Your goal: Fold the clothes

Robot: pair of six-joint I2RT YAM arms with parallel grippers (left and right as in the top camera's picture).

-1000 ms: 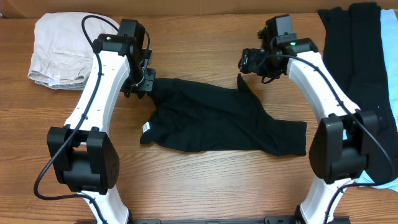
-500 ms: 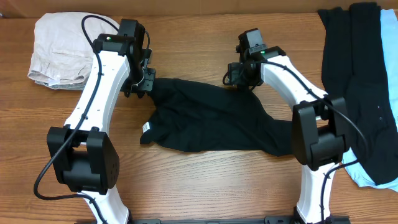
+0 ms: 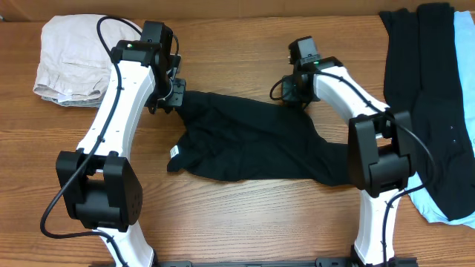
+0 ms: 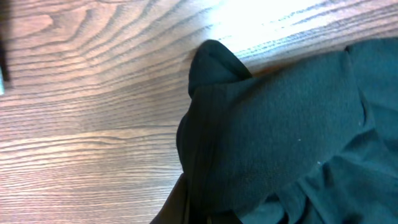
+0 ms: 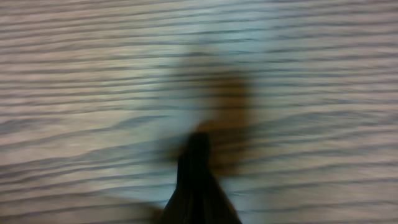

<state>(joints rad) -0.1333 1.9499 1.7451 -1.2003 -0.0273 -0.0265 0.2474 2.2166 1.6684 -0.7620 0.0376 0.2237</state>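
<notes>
A black garment (image 3: 252, 141) with a small white label (image 3: 175, 152) lies crumpled in the middle of the table. My left gripper (image 3: 172, 100) is shut on its upper left corner. In the left wrist view the dark fabric (image 4: 280, 137) fills the right and bottom and hides the jaws. My right gripper (image 3: 291, 95) is shut on a peak at the garment's upper right edge. The blurred right wrist view shows a narrow point of black cloth (image 5: 198, 186) rising from the bottom centre over wood.
A folded pale beige garment (image 3: 70, 59) sits at the far left corner. A stack of black clothes (image 3: 423, 89) lies along the right edge on a light-blue piece (image 3: 464, 74). Bare wooden tabletop (image 3: 245, 215) runs along the front.
My right gripper has come down to the garment's upper right peak and closed on it. The left gripper has kept its hold in place.
</notes>
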